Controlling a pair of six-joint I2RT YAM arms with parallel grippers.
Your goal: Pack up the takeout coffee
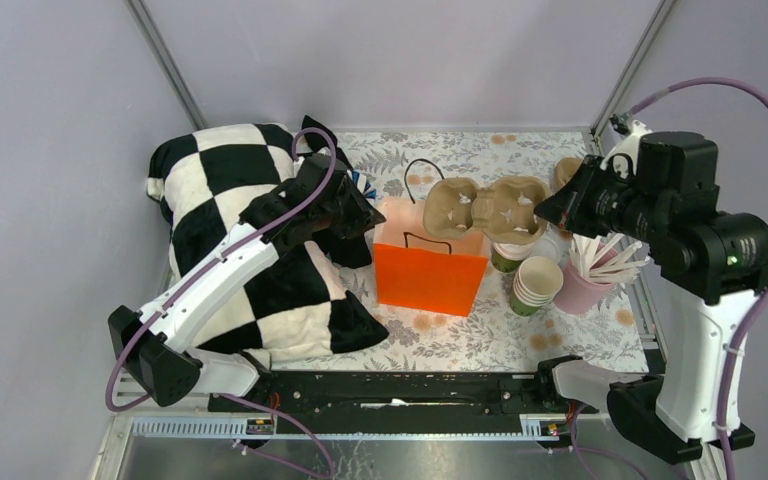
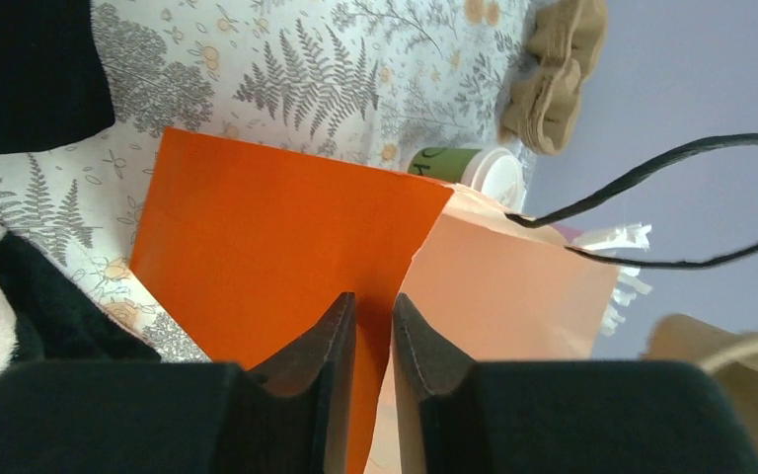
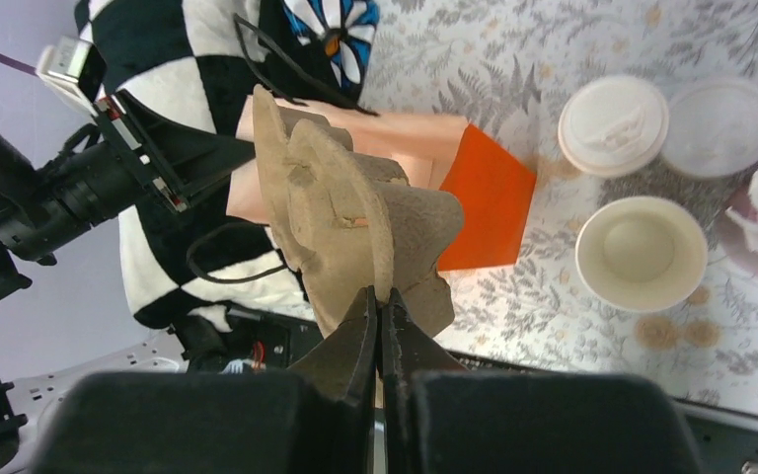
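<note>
Okay, far left: a black-and-white checkered cushion (image 1: 225,195) lies on the floral tablecloth (image 1: 480,338), with the left arm stretched over it. The left gripper (image 2: 372,299) sits at the top left edge of the orange paper bag (image 1: 430,278). In the left wrist view its fingers (image 2: 328,341) are slightly apart with a narrow gap. The bag's corner fold lines up with that gap and does not look pinched.

The bag stands upright mid-table with its mouth open, the pale inside wall showing and thin black handles (image 2: 651,163) sticking up. Above the mouth hangs a brown pulp cup carrier (image 1: 490,208), tilted and clear of the table. The right gripper (image 3: 380,296) is clamped on the carrier's rim, fingers pressed together with the cardboard edge between them.

The takeout coffee (image 3: 613,125), a green cup with a white lid, stands upright on the tablecloth just right of the bag. It is outside the bag and, in the top view, partly under the carrier. Beside it is a second round white lid (image 3: 720,126); what it sits on cannot be told.

On the near side of the coffee is a stack of green cups (image 1: 537,283), cream inside and lidless; touching the coffee or not is unclear. Just right of the stack is a pink cup (image 1: 580,292) full of white sticks (image 1: 610,258). At the far right corner of the cloth is another brown carrier (image 2: 553,79), mostly hidden behind the right arm in the top view.
</note>
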